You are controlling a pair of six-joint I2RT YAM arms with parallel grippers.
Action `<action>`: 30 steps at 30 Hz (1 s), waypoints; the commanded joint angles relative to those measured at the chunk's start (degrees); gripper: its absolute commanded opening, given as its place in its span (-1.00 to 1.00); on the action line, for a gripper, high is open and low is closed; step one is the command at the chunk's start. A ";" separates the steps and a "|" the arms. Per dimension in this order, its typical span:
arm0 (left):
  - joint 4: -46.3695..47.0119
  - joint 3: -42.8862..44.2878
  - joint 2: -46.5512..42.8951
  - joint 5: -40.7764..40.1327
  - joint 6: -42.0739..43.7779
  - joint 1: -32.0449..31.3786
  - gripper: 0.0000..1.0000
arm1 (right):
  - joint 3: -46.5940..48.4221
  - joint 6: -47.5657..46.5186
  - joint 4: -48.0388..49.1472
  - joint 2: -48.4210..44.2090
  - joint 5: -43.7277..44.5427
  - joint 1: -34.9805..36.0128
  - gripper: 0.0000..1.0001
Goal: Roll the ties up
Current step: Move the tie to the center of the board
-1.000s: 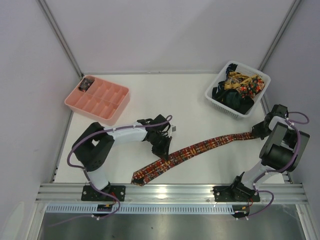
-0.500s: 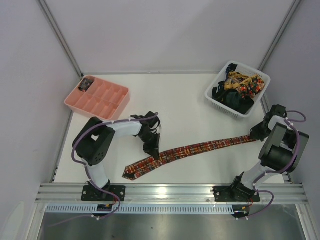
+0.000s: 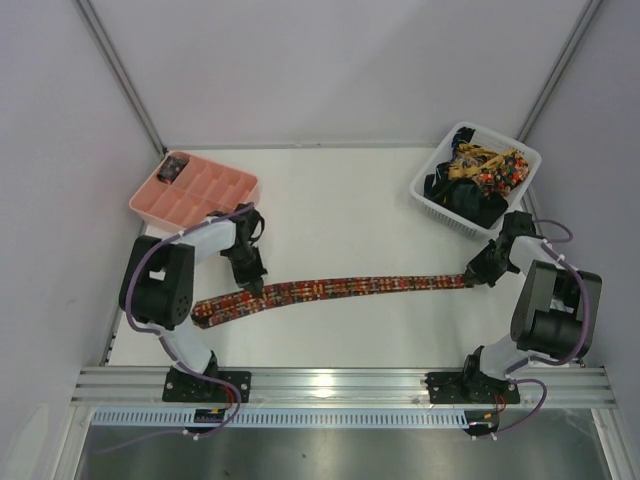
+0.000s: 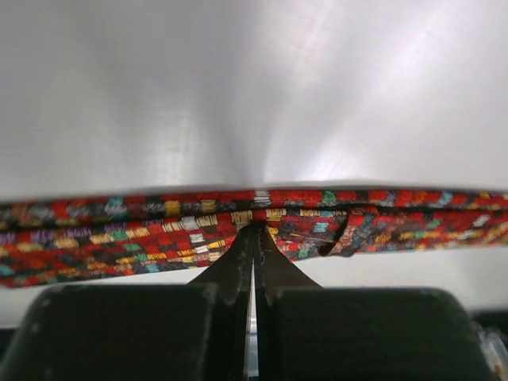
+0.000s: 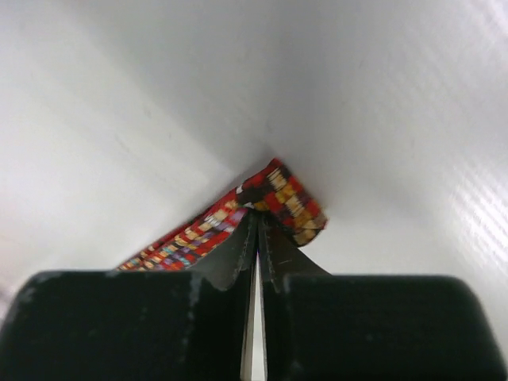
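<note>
**Tie drawn out straight, rolling not yet begun**

Top view: The tie [image 3: 340,288] is now laid almost level across the table [image 3: 340,200], where a second ago it ran slantwise with its wide end near the front rail. The left gripper [image 3: 255,283] has been carried leftward, to just in front of the tray [image 3: 195,225], and the wide end has been dragged with it. The right gripper [image 3: 470,278] has been shifted inward, to just beside the basket [image 3: 425,190], at the narrow end. The cloth is thus judged to have been stretched and squared up for rolling. No turn has been wound yet. More ties [image 3: 480,170] are seen heaped in the basket, and one dark bundle is seen in the tray's far left corner compartment.

Left wrist view: The left gripper [image 4: 254,230] is seen closed tight, its fingertips pinched on the near edge of the tie [image 4: 119,230]. A small fold is raised just to the right of the pinch.

Right wrist view: The right gripper [image 5: 255,218] is likewise closed, with the tie [image 5: 278,194] nipped close to its narrow tip, which is bent over beyond the fingers.

Writing: No brand, label or legible text is found in any view.
</note>
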 commanded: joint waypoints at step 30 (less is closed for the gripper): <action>9.55 6.28 -17.13 -2.64 -10.49 -26.40 -0.69 | 12.31 -8.66 -4.57 5.41 1.47 33.14 -0.21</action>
